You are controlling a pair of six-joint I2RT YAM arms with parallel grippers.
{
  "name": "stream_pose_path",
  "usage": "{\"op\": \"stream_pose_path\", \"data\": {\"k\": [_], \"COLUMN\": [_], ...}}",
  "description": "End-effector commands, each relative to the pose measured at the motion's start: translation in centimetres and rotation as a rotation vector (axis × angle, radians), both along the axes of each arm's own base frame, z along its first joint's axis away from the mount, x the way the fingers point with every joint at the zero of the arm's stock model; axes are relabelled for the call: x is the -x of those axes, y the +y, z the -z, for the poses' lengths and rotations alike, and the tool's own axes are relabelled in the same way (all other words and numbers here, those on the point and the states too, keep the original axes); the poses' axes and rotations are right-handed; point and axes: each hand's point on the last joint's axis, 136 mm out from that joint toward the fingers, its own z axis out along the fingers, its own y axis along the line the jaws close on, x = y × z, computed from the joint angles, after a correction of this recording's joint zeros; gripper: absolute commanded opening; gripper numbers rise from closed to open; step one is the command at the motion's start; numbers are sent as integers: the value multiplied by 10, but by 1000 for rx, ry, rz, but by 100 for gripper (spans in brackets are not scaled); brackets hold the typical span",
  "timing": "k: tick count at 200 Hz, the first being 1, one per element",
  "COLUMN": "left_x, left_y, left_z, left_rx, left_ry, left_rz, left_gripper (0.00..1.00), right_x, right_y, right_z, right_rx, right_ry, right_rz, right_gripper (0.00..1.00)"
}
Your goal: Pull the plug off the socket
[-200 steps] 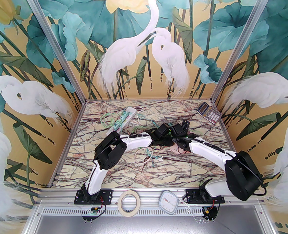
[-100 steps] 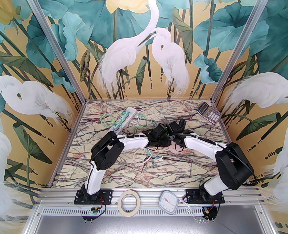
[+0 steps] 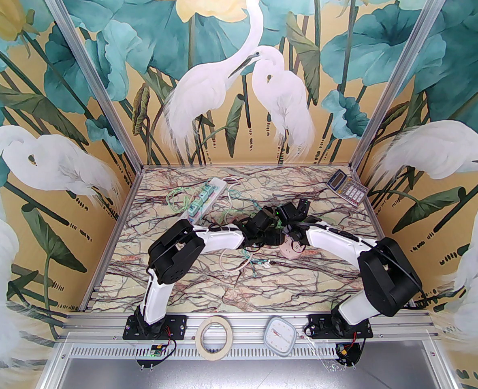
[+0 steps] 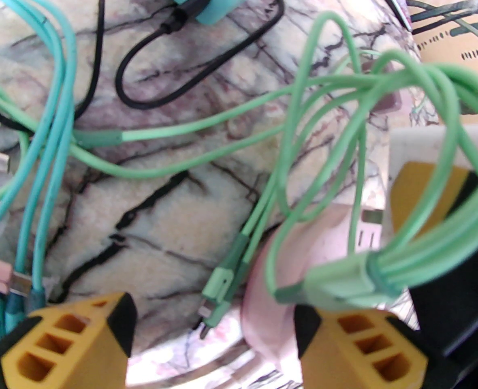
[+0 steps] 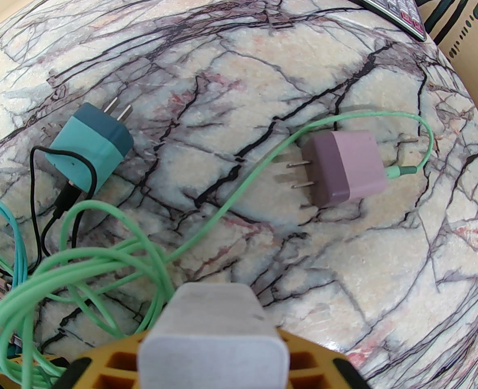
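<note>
My right gripper [image 5: 210, 363] is shut on a white plug block [image 5: 210, 322], which also appears at the right edge of the left wrist view as the plug [image 4: 425, 144]. A pale pink socket [image 4: 271, 282] lies just in front of it, its slots bare. My left gripper [image 4: 210, 326] stands open, its jaws spread wide, and the socket rests beside the right-hand finger [image 4: 364, 347]. A bundle of green cable [image 4: 425, 95] hangs over that finger. From above, the pink socket [image 3: 289, 250] lies on the table under both wrists.
A purple plug [image 5: 344, 168] and a teal plug [image 5: 91, 152] lie loose on the marble. Green, teal and black cables sprawl around them. A white power strip [image 3: 204, 199] with teal plugs sits at the back left, a calculator [image 3: 346, 187] at the back right.
My left gripper has opened and the pink socket now shows more fully on the table. The right arm pulled back and left, then held still with the plug.
</note>
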Motion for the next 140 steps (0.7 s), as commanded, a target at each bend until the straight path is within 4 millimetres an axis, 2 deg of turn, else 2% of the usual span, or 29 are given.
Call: {"op": "stream_pose_path", "data": {"k": [1, 39, 59, 84, 97, 110, 140], "left_x": [41, 37, 33, 29, 28, 27, 31], "left_y": [-40, -34, -28, -13, -1, 14, 48], "left_z": [-24, -39, -62, -99, -118, -132, -156], "left_rx": [133, 113, 107, 99, 98, 91, 98], "left_ry": [28, -1, -53, -142, -188, -233, -310], "left_rz": [176, 161, 153, 124, 101, 64, -10], "left_gripper": [71, 71, 73, 79, 83, 97, 100], "right_x": [1, 0, 1, 2, 0, -4, -24], "right_y": [34, 16, 7, -7, -14, -23, -48], "right_z": [-6, -47, -72, -96, -104, -109, -105], "right_rx": [-139, -145, -147, -154, -158, -164, -187], "right_ry": [-4, -85, -141, -197, -219, -226, -212], "right_rz": [-82, -77, -80, -74, -73, -57, -2], "right_gripper": [23, 24, 25, 25, 26, 27, 27]}}
